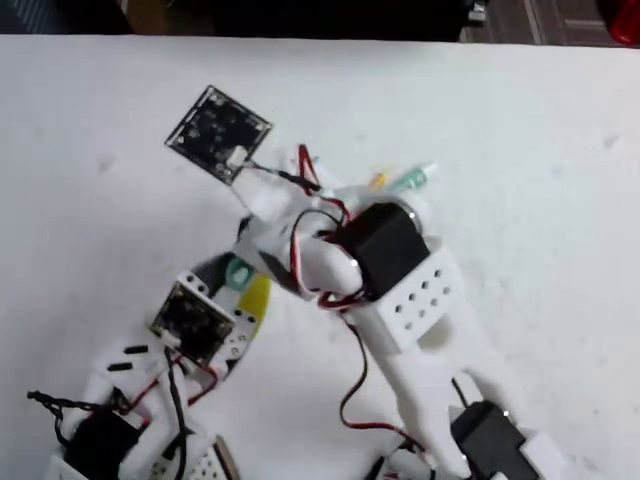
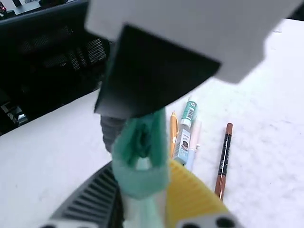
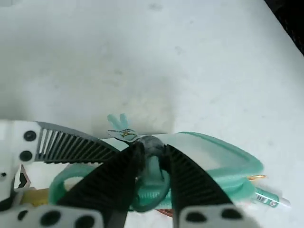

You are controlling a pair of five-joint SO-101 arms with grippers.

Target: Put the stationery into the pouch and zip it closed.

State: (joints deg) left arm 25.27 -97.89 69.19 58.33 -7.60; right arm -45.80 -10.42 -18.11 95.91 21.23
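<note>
At the mouth of the pouch (image 3: 213,152), your right fingers (image 3: 190,185) pinch the zip pull (image 3: 151,145) and your left fingers (image 2: 190,199) clamp its edge, but a brown pencil (image 2: 223,159) seems left outside.

No print reads clearly (pen labels (image 2: 183,142) too small).

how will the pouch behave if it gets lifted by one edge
Probably floppy: the pouch looks thin and see-through, and it bunches where the right tool pinches it. Likely to sag rather than hold shape. Seems light, so a push may slide it on the smooth table.
</note>
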